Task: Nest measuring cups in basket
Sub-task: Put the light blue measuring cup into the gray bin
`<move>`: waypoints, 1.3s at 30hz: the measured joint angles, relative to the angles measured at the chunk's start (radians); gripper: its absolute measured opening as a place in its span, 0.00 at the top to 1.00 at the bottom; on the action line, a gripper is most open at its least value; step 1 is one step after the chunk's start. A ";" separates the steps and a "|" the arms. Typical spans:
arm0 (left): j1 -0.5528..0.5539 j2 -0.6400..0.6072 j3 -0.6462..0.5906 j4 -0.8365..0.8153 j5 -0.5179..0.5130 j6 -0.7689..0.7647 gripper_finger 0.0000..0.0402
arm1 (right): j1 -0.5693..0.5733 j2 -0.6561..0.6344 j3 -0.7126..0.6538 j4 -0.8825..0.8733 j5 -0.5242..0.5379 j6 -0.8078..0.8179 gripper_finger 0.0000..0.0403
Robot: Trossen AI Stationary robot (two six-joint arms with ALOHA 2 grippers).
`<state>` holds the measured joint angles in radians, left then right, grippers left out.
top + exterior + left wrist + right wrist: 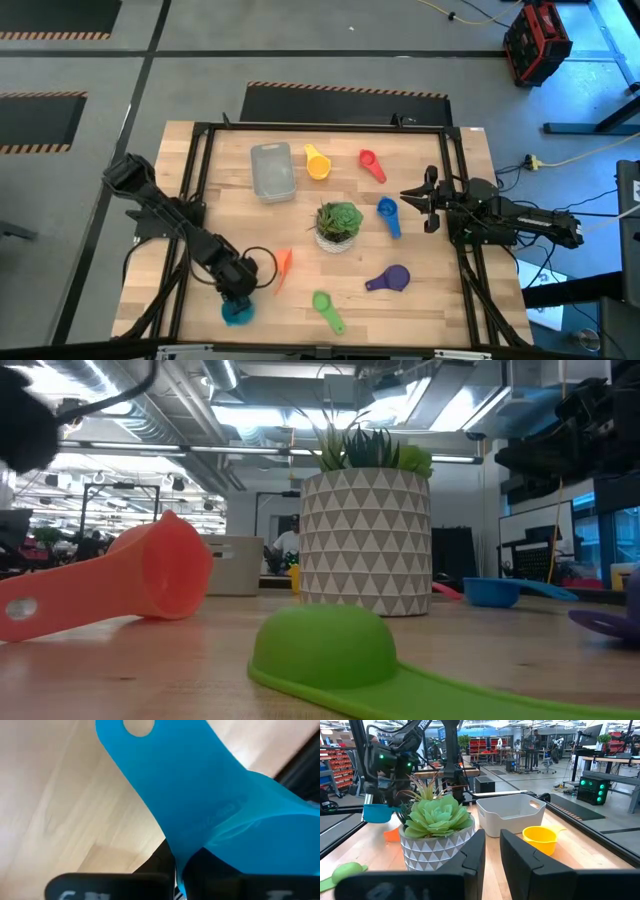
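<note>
My left gripper (238,298) stands near the table's front left corner, shut on the light blue measuring cup (238,314), which fills the left wrist view (210,795). The other cups lie loose on the table: orange (284,266), green (327,309), purple (389,279), blue (388,216), red (372,165) and yellow (317,161). The translucent basket (272,170) stands at the far side, left of the yellow cup. My right gripper (422,197) waits at the right edge, its fingers a narrow gap apart with nothing between them. My left gripper pinches the light blue cup between its two fingers, where the handle runs into the bowl (182,857). The fingers slant down at it from above. The handle's free end with its hole (137,727) points away from the fingers. In the right wrist view the cup (377,813) hangs under the gripper.
A white patterned pot with a green plant (338,225) stands mid-table, between the left gripper and the basket's side of the table. The orange cup (150,585) and the green cup (320,645) lie closest to the left gripper. A black frame (200,130) borders the tabletop.
</note>
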<state>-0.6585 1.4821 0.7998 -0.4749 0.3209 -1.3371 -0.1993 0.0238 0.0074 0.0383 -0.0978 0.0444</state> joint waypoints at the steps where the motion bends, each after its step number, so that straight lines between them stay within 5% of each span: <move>1: 0.013 -0.011 0.000 0.030 -0.019 0.019 0.99 | 0.000 0.000 0.000 0.000 0.000 0.000 0.84; 18: 0.325 -0.337 0.000 0.094 -0.291 0.175 0.99 | 0.000 0.000 0.000 0.000 0.000 0.000 0.84; 39: 0.831 -0.367 0.019 0.084 -0.243 0.579 0.99 | 0.000 0.000 0.000 0.000 0.000 0.003 0.84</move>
<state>0.1730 1.1156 0.8188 -0.3910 0.0777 -0.7583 -0.1993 0.0242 0.0074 0.0383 -0.0975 0.0471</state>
